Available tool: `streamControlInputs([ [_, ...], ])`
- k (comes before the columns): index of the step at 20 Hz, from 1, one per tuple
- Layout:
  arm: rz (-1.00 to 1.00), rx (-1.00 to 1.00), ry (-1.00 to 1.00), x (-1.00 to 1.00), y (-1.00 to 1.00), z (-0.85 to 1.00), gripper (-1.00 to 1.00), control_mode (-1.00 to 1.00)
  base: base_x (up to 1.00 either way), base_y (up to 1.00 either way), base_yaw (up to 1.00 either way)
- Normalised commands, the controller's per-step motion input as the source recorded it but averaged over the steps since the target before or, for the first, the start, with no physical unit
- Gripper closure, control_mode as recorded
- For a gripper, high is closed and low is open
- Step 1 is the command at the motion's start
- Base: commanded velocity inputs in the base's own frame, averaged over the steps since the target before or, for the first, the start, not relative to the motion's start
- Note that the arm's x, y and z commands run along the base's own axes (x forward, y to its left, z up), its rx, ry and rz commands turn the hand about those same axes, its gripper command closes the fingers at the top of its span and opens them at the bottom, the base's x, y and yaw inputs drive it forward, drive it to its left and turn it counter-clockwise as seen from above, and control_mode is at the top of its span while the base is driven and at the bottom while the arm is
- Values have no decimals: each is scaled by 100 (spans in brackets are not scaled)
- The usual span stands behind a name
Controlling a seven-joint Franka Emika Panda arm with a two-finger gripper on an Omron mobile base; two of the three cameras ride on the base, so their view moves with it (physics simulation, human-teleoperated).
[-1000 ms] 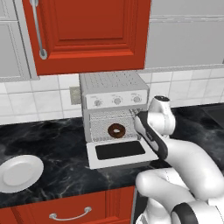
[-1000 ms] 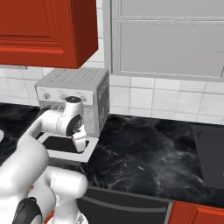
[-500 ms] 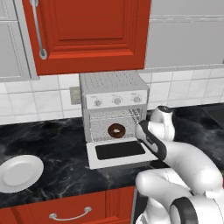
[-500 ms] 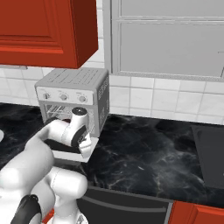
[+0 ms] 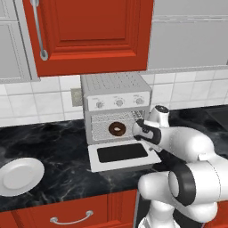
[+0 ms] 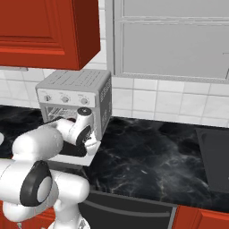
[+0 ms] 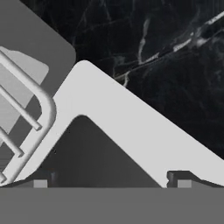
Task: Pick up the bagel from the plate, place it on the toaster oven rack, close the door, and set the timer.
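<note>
One bagel (image 5: 117, 129) already lies on the toaster oven rack (image 5: 127, 116), inside the cavity of the toaster oven (image 5: 116, 108), so the thing now to be handled is the door (image 5: 121, 155), which hangs open and flat in front of the toaster oven, just above the counter (image 5: 53, 151). I judge the door rigid, light and hinged at the toaster oven's lower edge; its white frame looks smooth and may slip under a push, and the dark glass window is best left alone. The sensible place to take it is the outer frame edge, farthest from the toaster oven, lifting from below.

In the left base view the hand (image 5: 139, 128) hovers at the right side of the toaster oven's opening, over the door's right edge, and the plate (image 5: 20, 176) sits bare, well apart to the left of the toaster oven. From the right base view the bagel is hidden by the arm. From the hand view come a rounded corner of the door frame (image 7: 131, 127) and the rack's wire end, with both fingertips (image 7: 181, 178) spread wide and pinching nothing.
</note>
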Motion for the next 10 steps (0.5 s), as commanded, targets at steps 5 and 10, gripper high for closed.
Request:
streamControlInputs([
  [5,-1,0,-1,39,0,5,-100,-100,0,0,0],
  [10,0,0,-8,-17,0,21,-100,-100,0,0,0],
])
